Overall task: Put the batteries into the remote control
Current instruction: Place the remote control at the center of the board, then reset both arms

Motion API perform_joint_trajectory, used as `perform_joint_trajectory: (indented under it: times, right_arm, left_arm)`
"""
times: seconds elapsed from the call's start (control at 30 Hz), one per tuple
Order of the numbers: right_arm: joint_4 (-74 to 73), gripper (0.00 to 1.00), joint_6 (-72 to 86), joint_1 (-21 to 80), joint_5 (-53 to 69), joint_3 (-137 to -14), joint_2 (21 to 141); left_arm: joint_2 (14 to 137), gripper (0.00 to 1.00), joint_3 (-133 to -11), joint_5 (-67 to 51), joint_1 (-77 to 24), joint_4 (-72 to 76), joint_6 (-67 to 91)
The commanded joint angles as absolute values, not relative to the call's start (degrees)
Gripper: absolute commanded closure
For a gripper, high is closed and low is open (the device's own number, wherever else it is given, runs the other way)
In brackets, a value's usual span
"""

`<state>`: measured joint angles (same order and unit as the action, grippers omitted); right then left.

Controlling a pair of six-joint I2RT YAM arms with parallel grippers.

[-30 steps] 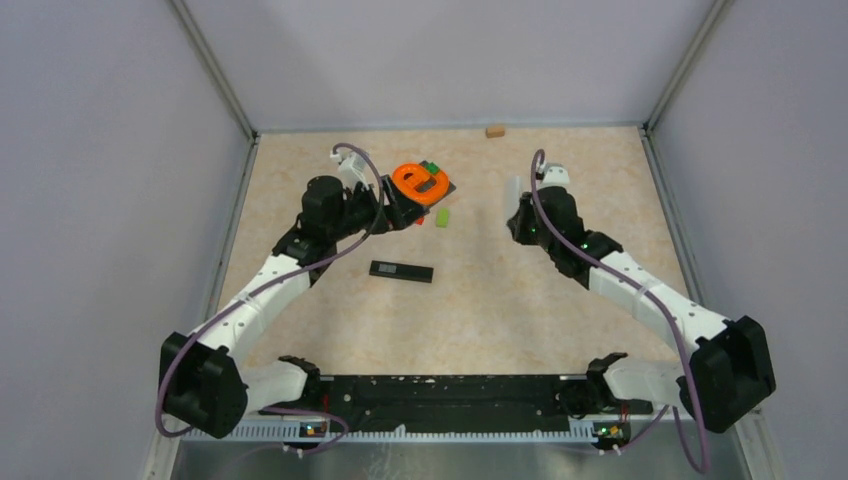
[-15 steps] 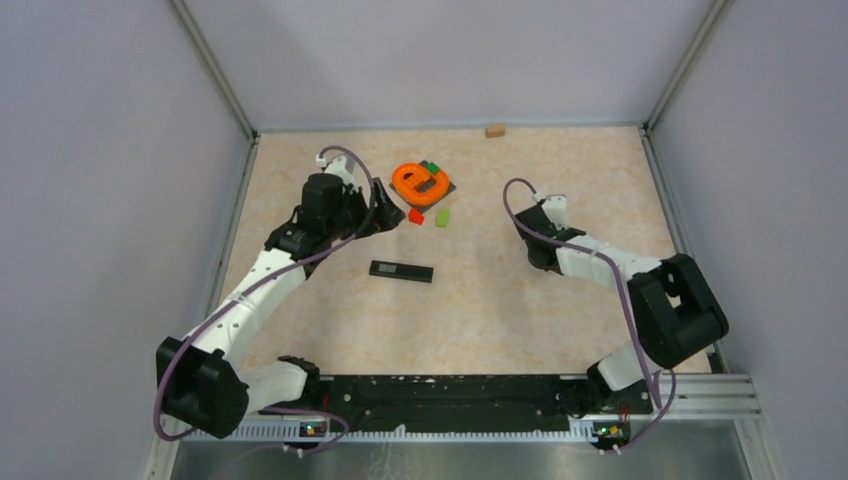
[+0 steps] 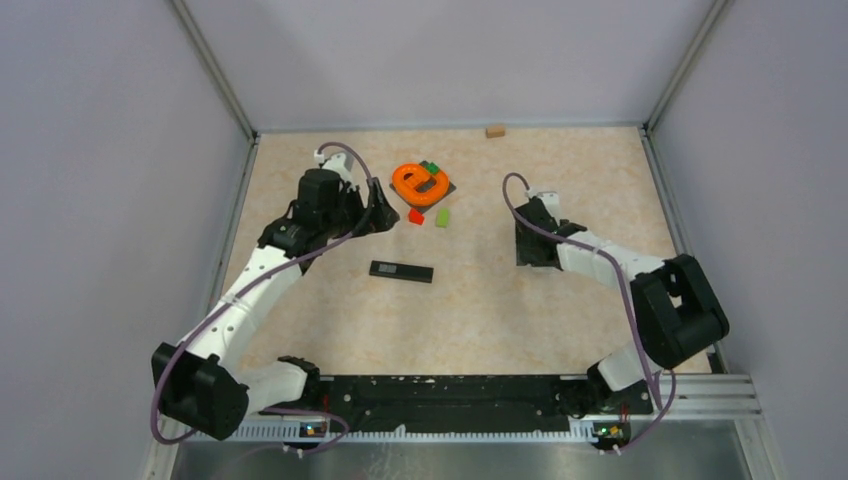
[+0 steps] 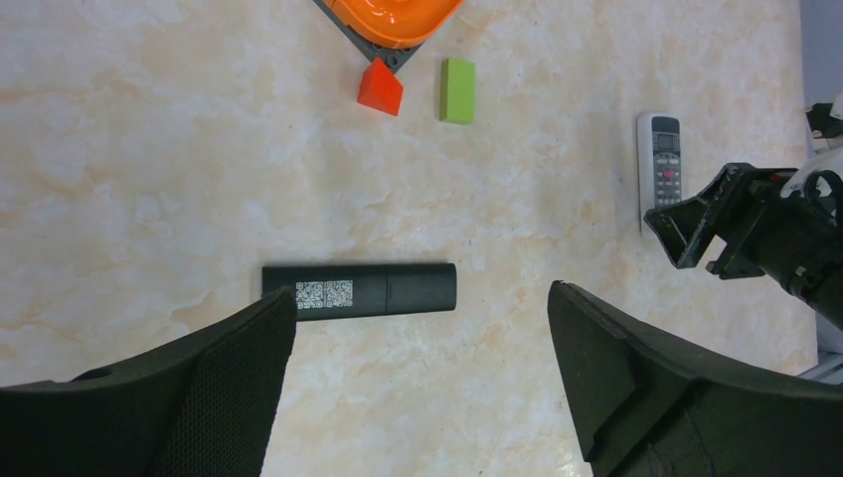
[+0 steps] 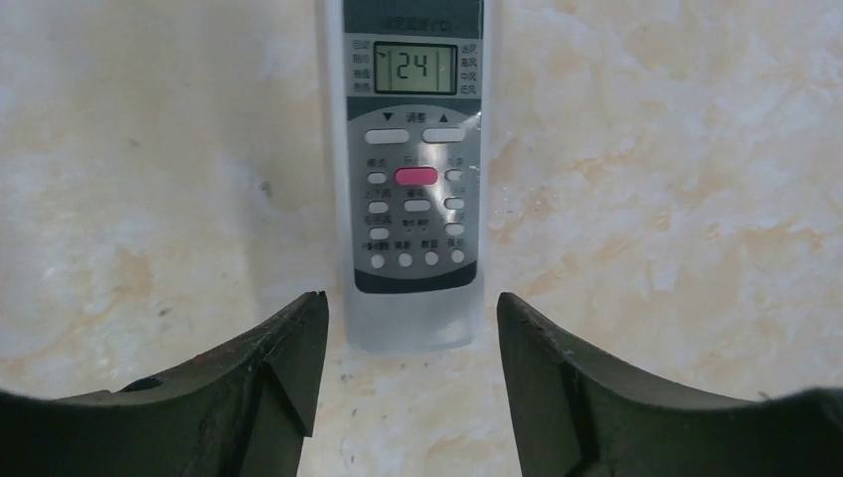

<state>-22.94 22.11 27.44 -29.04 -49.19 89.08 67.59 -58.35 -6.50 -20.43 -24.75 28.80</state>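
Orange bowl (image 3: 408,184), green block (image 3: 432,167) at rim, white remote (image 5: 415,169) well apart

1 red wedge-shaped block (image 4: 379,88) and 1 green rectangular block (image 4: 456,90) are lying beside an orange plastic dish (image 4: 393,18); 1 tan block (image 3: 494,130) is sitting well apart, farther back.

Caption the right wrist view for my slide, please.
Right gripper, jaws apart, over one end of a white remote lying face up.
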Motion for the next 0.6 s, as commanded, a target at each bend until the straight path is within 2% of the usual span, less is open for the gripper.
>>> perform_joint_trajectory:
  times: [0.0,0.07,0.27,0.57]
  right_arm:
    - [-21.7,0.25,23.1,26.8,-20.9,-51.2,80.3]
    - [-23.9,0.18,24.5,26.6,-19.8,-52.6,76.2]
    - [-28.7,0.1,27.5,26.5,-26.0,-54.6,59.5]
    - [-38.8,0.06,32.8,26.4,-44.0,-57.6,38.5]
  left_arm:
    - [66.5,0.01,-63.6,-4.9,-20.1,-28.1,26.8]
    - [65.9,0.01,-64.3,-3.8,-20.1,-28.9,26.6]
    - [60.8,0.01,-63.0,-0.5,-20.0,-26.1,25.1]
    - [51.7,0.01,-61.5,8.3,-20.0,-26.1,23.3]
